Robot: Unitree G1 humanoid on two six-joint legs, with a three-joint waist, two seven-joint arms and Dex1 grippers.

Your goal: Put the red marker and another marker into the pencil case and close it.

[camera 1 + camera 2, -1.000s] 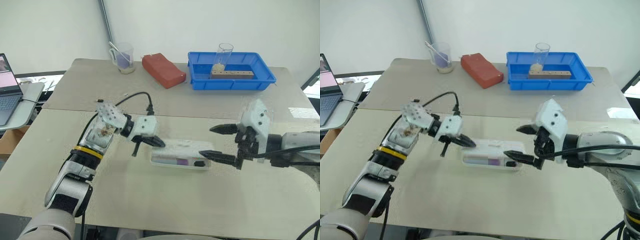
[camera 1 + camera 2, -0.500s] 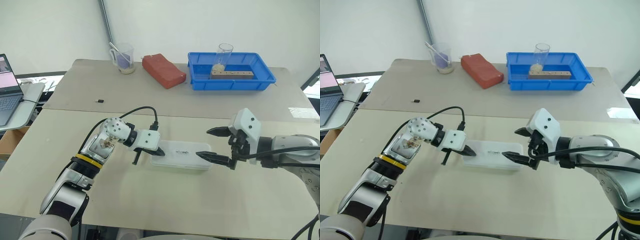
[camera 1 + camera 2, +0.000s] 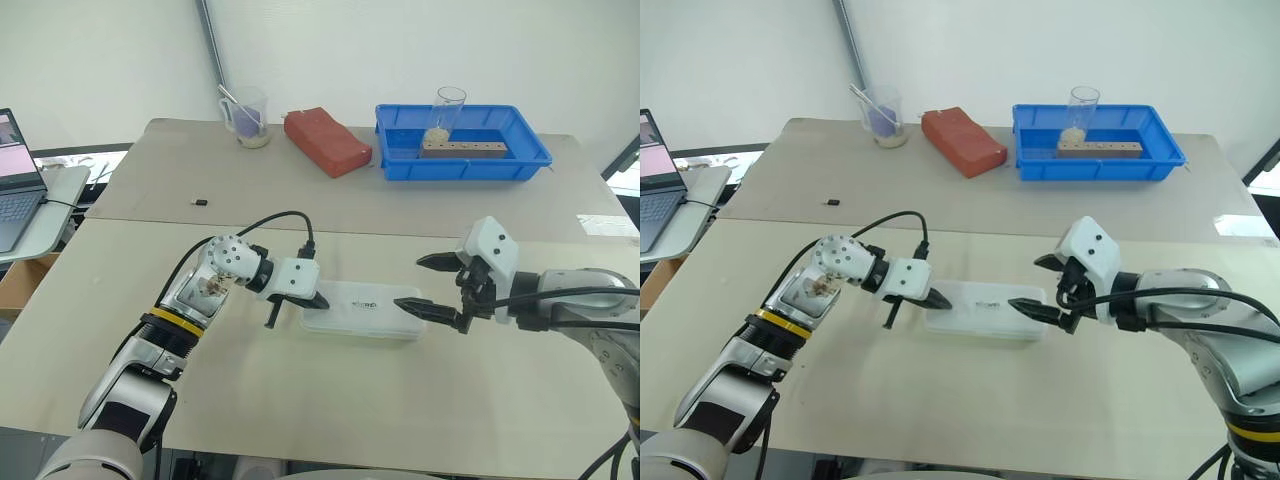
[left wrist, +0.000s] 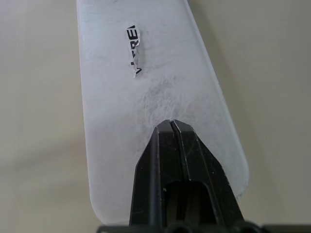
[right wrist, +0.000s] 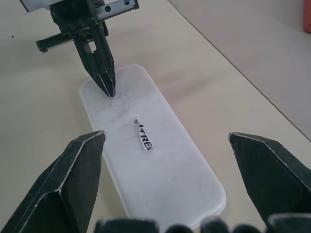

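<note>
The pencil case [image 3: 985, 309] lies flat on the near half of the beige bench [image 3: 940, 400], its lid down and a small dark print showing on top. The left tool [image 3: 937, 300], fingers pressed together, rests its tip on the case's left end. The right tool [image 3: 1040, 283] hangs at the case's right end with its fingers spread wide, the lower finger [image 3: 1028, 308] reaching over the lid's right edge. At the far side of the bench stand a clear cup [image 3: 883, 113] with a purple thing in it, a red block [image 3: 962, 140] and a blue tray [image 3: 1098, 142] holding a glass [image 3: 1080, 115]. A small dark piece [image 3: 830, 202] lies well apart on the left. A laptop [image 3: 658, 178] sits beyond the bench's left edge.
</note>
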